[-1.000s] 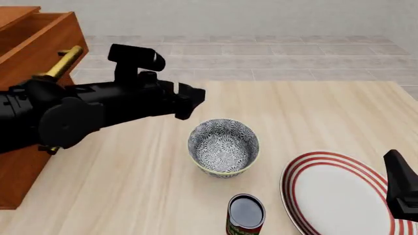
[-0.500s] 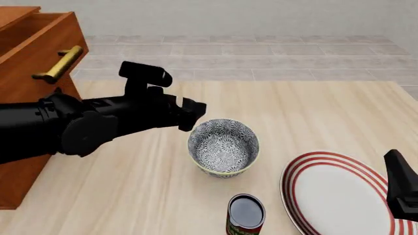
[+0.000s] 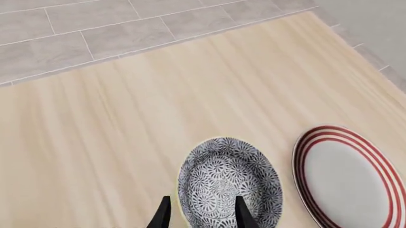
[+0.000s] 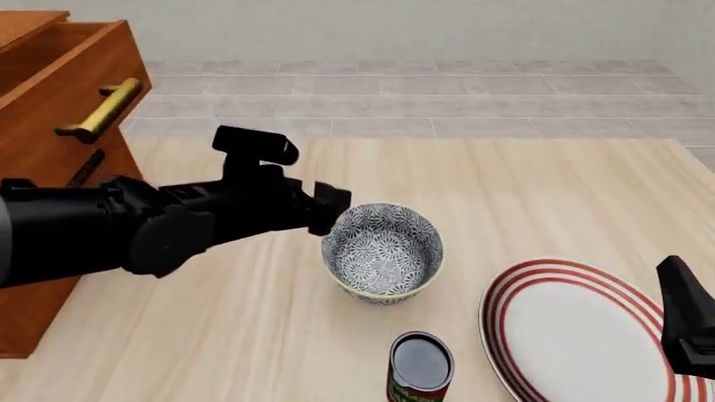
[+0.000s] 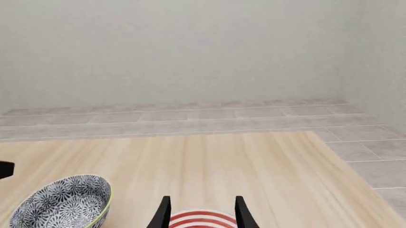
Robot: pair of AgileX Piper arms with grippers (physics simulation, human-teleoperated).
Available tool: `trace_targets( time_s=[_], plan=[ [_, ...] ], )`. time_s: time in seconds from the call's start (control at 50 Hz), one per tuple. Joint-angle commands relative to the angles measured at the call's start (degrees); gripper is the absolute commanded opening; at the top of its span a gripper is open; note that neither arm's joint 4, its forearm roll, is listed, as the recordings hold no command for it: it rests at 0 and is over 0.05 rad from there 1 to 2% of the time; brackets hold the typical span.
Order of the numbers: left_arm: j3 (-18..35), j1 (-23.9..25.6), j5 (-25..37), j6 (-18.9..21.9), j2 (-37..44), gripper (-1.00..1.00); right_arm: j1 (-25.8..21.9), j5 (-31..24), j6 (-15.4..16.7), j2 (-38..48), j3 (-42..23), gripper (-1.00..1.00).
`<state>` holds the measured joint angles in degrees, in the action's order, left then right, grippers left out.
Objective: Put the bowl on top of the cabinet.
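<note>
The bowl (image 4: 383, 251), deep and round with a blue-grey and white floral pattern and a yellow-green rim, stands upright at the table's middle. My left gripper (image 4: 328, 209) sits at the bowl's left rim. In the left wrist view the bowl (image 3: 229, 183) fills the space just ahead of the left gripper (image 3: 201, 216), whose open fingers straddle the near rim. The reddish-brown cabinet (image 4: 50, 109) stands at the far left, partly hidden by the left arm. My right gripper (image 4: 684, 322) hangs open at the right edge, over the plate.
A white plate with red rings (image 4: 581, 335) lies right of the bowl, also seen as the plate (image 3: 349, 175) and the plate (image 5: 201, 219). A dark-topped can (image 4: 421, 366) stands near the front edge. A brass handle (image 4: 103, 109) sticks out of the cabinet.
The left arm has dropped lower and slid right, bringing its gripper down to the bowl's left rim. The bowl and the right arm have not moved.
</note>
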<state>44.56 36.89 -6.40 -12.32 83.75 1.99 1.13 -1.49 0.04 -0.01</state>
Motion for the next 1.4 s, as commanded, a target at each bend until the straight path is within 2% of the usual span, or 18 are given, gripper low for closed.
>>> trace_targets(
  time_s=[0.02,1.4],
  plan=[
    [-0.1,-0.1,-1.0,-1.3,2.1,1.0,0.0,0.0,0.0,0.0,0.0,1.0],
    [0.6,0.8,-4.6,-4.0,11.7,1.0,0.0,0.0,-0.2,0.0,0.0,1.0]
  ],
)
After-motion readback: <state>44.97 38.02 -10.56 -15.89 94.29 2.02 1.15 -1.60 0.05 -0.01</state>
